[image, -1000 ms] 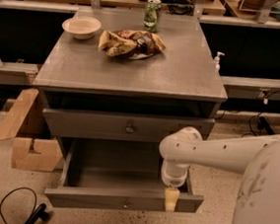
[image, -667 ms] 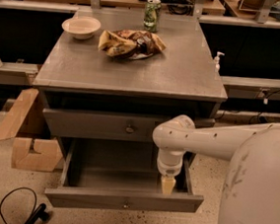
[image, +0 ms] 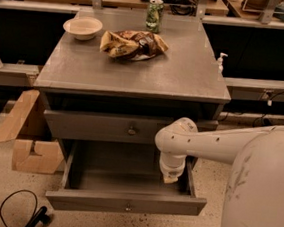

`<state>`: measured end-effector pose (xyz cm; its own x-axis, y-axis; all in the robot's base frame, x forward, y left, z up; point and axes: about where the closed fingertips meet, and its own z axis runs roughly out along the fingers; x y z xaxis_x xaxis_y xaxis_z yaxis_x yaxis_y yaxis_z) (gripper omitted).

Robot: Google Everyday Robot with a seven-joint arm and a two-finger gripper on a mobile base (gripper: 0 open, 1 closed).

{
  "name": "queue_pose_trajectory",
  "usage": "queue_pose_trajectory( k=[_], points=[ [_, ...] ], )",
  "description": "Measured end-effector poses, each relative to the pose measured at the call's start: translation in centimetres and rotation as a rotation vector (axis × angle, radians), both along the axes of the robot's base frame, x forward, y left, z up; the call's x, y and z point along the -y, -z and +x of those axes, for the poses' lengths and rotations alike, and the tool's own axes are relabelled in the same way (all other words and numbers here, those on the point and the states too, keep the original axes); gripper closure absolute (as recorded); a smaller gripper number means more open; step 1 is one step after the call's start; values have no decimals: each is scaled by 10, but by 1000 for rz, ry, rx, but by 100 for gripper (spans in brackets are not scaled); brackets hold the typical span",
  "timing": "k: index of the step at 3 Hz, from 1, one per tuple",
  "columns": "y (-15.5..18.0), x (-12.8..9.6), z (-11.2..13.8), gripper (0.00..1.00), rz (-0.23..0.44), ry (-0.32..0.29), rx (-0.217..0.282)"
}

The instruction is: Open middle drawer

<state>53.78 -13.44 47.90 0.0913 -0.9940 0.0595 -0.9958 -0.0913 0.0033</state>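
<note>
The middle drawer [image: 121,176] is pulled far out of the grey cabinet, and its plain grey inside holds nothing. Its front faces me, with a small brass knob [image: 128,206] at the centre. My gripper [image: 170,177] hangs from the white arm [image: 204,144] and points down over the right side of the drawer's inside, just behind the front panel. It touches neither the knob nor the front.
Above it is another grey drawer [image: 90,126] with a brass knob, nearly shut. The cabinet top [image: 186,74] holds a bowl [image: 83,27], a chip bag [image: 131,44] and a green can [image: 154,15]. A cardboard box [image: 29,135] and a black cable [image: 15,206] lie on the floor at left.
My gripper has moved from the drawer's front right corner a little left and back, over the drawer's inside. The drawer has stayed pulled out.
</note>
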Motion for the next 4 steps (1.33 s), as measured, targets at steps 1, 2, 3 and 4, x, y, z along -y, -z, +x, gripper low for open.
queue_pose_trajectory(
  k=[1,2,3,4],
  points=[
    [2,0,1,100,3,-4,7],
    [3,0,1,100,3,-3,7],
    [27,7,-4,100,42,4,36],
    [38,12,-4,100,72,-5,81]
  ],
)
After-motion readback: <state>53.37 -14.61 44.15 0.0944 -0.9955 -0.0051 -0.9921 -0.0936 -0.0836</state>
